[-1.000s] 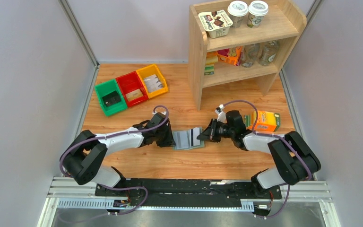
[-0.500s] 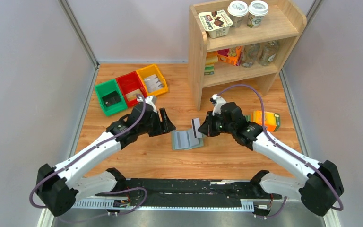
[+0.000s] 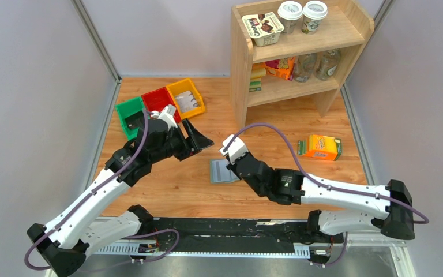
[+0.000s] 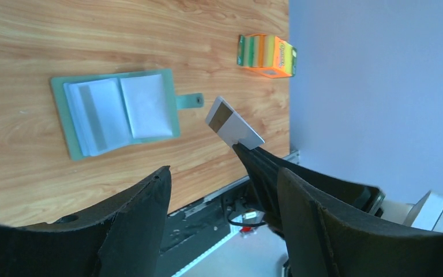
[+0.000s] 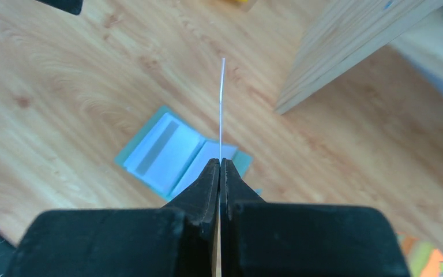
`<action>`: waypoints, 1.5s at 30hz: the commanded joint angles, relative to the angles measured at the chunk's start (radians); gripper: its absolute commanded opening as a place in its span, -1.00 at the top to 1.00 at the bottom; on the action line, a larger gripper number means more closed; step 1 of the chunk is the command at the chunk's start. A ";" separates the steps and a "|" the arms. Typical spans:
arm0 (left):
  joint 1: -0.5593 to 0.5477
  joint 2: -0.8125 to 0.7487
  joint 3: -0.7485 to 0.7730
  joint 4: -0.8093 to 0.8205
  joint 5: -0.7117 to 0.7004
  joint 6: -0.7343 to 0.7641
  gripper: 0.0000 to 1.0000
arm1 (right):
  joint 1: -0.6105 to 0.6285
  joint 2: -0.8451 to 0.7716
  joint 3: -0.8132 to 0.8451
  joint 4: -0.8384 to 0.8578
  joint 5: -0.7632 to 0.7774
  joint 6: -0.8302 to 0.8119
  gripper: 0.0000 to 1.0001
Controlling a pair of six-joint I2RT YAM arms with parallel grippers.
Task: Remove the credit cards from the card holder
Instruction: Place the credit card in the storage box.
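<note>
Grips one card (image 4: 235, 123) edge-on in the tightly closed right hand (image 5: 220, 164), clear of the tabletop (image 5: 63, 75). Shows the card holder (image 5: 197, 169) lying open just below and beyond that hand, a striped card (image 5: 158, 151) apparently left in one leaf. Farther off, holds the left hand (image 3: 199, 138) spread and empty. Looks partly done; more to pull.

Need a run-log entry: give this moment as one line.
right jaws: shut on thin white card, out of the open grey-green card holder | left jaws: open, empty | holder flat on wooden table
</note>
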 commanded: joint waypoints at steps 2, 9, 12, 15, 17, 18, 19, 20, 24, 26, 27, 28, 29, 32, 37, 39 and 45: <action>0.005 0.026 0.046 0.028 0.037 -0.105 -0.50 | 0.096 0.046 0.018 0.185 0.329 -0.257 1.00; 0.005 0.068 0.032 0.112 0.094 -0.159 -0.49 | 0.181 0.090 0.015 0.290 0.412 -0.389 1.00; 0.005 0.083 0.028 0.140 0.120 -0.181 -0.48 | 0.201 0.105 0.021 0.320 0.423 -0.426 1.00; 0.005 0.091 0.028 0.157 0.125 -0.193 -0.47 | 0.213 0.121 0.022 0.346 0.430 -0.455 1.00; 0.005 0.095 0.025 0.157 0.123 -0.191 -0.41 | 0.221 0.130 0.024 0.360 0.435 -0.470 1.00; 0.005 0.097 0.023 0.157 0.123 -0.193 -0.39 | 0.224 0.136 0.024 0.374 0.438 -0.484 1.00; 0.005 0.098 0.017 0.157 0.120 -0.196 -0.33 | 0.227 0.142 0.025 0.382 0.438 -0.493 1.00; 0.005 0.102 0.011 0.164 0.122 -0.197 -0.30 | 0.233 0.148 0.025 0.389 0.439 -0.502 1.00; 0.005 0.114 -0.011 0.191 0.135 -0.207 -0.05 | 0.239 0.171 0.022 0.418 0.438 -0.532 1.00; 0.005 0.118 -0.015 0.197 0.138 -0.204 0.19 | 0.241 0.178 0.021 0.423 0.433 -0.533 1.00; 0.005 0.118 -0.020 0.200 0.138 -0.199 0.42 | 0.241 0.178 0.019 0.425 0.433 -0.533 1.00; 0.005 0.117 -0.023 0.209 0.135 -0.194 0.67 | 0.241 0.178 0.019 0.420 0.430 -0.530 1.00; 0.007 0.115 -0.029 0.212 0.135 -0.184 0.77 | 0.241 0.176 0.022 0.408 0.426 -0.518 1.00; 0.025 0.106 -0.051 0.243 0.143 -0.161 1.00 | 0.241 0.158 0.025 0.360 0.389 -0.472 0.94; 0.058 0.063 -0.138 0.351 0.152 -0.116 1.00 | 0.236 0.121 0.019 0.328 0.364 -0.383 0.25; 0.070 0.043 -0.170 0.381 0.143 -0.084 1.00 | 0.232 0.098 0.012 0.317 0.358 -0.345 -0.21; 0.133 -0.035 -0.238 0.413 0.089 0.063 1.00 | 0.169 -0.002 0.033 0.140 0.280 -0.119 -0.88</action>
